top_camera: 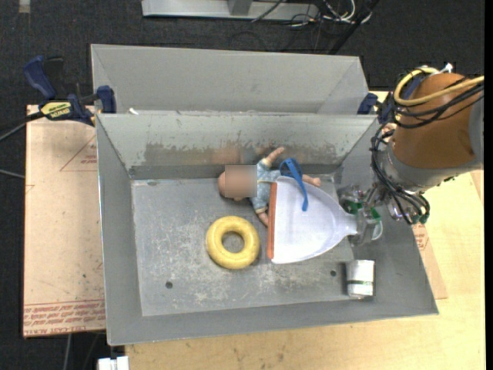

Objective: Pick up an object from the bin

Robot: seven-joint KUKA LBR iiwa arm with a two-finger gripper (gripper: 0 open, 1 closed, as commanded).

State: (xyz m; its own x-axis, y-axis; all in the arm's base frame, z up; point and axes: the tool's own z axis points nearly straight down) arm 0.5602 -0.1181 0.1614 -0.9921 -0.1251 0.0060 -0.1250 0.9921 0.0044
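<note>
Arm (pixel 435 126) low at bin's (pixel 177 230) right, beside white fan-shaped piece (pixel 304 226)

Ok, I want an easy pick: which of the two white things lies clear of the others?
The small white cylinder in the lower right of the bin; the big white fan-shaped piece lies partly over the doll.

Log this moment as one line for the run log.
claw: right side of bin, beside white fan-shaped piece | nearby: doll, yellow ring, small white cylinder
</note>
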